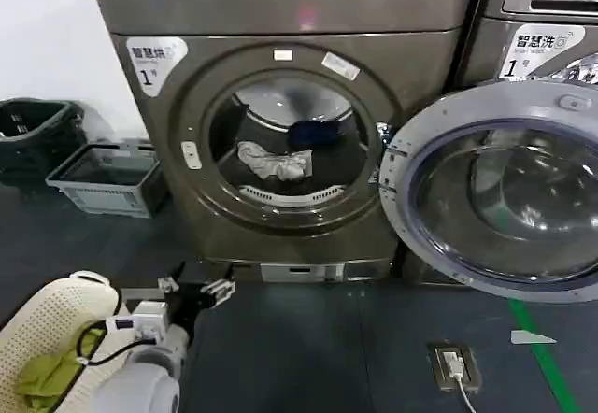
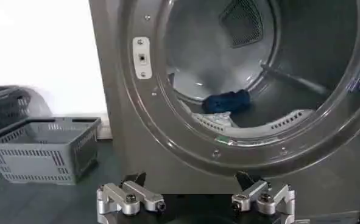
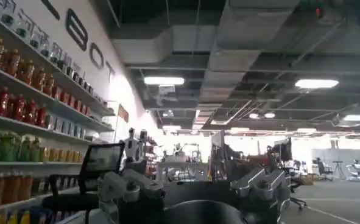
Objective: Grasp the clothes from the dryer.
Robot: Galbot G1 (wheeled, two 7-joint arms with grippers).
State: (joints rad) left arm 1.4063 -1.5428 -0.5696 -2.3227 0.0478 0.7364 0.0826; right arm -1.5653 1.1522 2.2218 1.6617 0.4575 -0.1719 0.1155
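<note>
The dryer [image 1: 280, 21] is the bronze-grey machine with a "1" sticker, and its porthole stands open. A grey-white cloth [image 1: 274, 163] lies at the front of the drum, with a dark blue cloth [image 1: 313, 133] behind it. In the left wrist view the blue cloth [image 2: 226, 101] rests low in the drum [image 2: 216, 55]. My left gripper [image 1: 201, 293] hovers low in front of the dryer's base, below and left of the porthole. The left gripper [image 2: 192, 181] is open and holds nothing. My right gripper [image 3: 189, 182] is open, empty, and faces a room with shelves.
The dryer's glass door [image 1: 495, 198] is swung wide to the right, in front of a second machine [image 1: 542, 49]. A grey basket [image 1: 105, 178] and a dark basket [image 1: 33, 133] stand left of the dryer. A white mesh basket [image 1: 47, 329] holding a green cloth is beside my left arm. A floor socket [image 1: 453, 364] is at the right.
</note>
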